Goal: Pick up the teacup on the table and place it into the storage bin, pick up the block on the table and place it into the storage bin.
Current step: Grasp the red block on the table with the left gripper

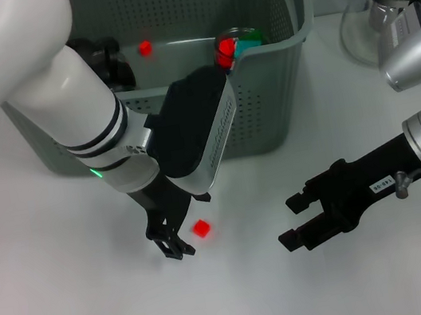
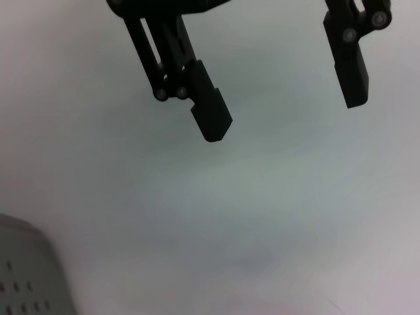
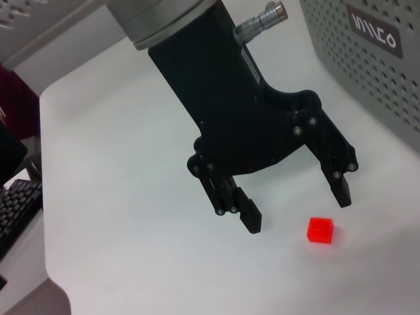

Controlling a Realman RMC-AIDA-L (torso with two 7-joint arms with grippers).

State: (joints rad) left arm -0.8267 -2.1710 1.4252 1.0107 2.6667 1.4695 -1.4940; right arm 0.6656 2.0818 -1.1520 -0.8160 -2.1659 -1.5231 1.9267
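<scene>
Teacup point(image 1: 238, 43) is sitting in the storage bin point(image 1: 268, 115) at upper centre already, and the left gripper point(image 1: 178, 242) is hovering wide open, empty, beside the block point(image 1: 201, 228) at lower centre.

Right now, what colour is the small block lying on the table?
Bright red. The block shows best in the right wrist view, beside the left tool.

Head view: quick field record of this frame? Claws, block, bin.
left claw: open, low over the table, beside the block, not around it
right claw: open, holds nothing, off to the robot's right
small red cube block: on the white table, untouched
grey-green perforated plastic storage bin: behind the left arm, a teal and red object inside
</scene>
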